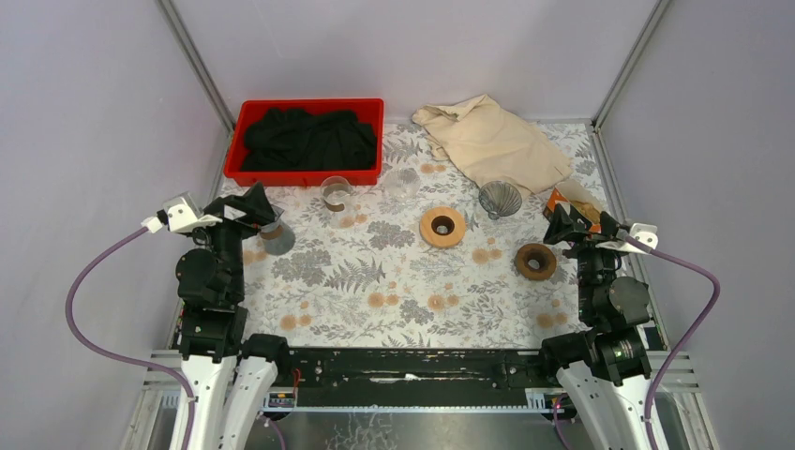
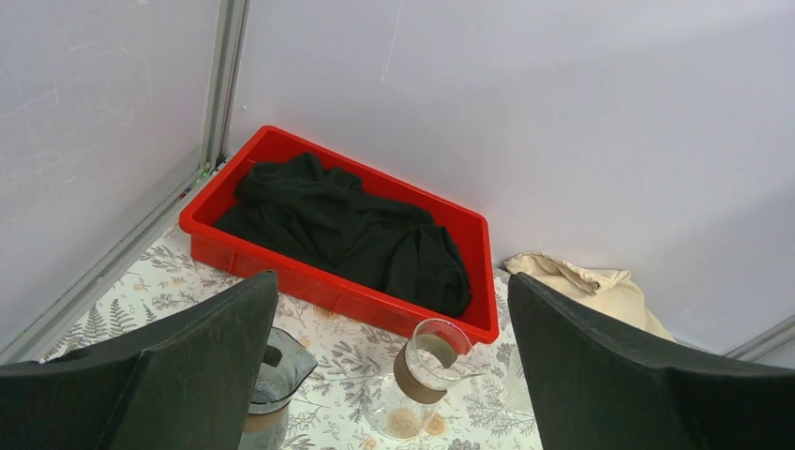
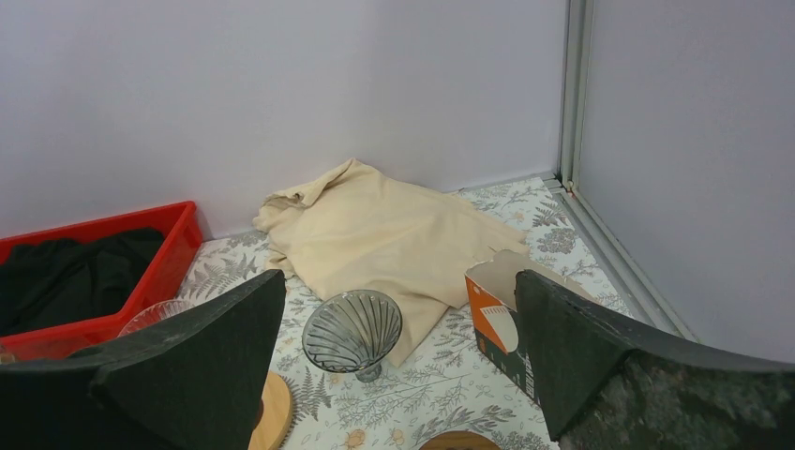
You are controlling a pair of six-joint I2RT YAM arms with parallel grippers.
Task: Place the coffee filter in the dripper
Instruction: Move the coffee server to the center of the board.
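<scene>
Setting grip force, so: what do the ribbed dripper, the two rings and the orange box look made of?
Dripper: clear smoky glass or plastic, glossy; you see through the ribs, can't tell which.
Light ring: pale wood, matte, likely.
Dark ring: darker wood or cork, matte; too small to settle.
Orange box: printed cardboard, open flap, pale inner side.

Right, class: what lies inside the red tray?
A crumpled black cloth fills the tray. It covers most of the floor, so anything beneath it cannot be seen.
</scene>
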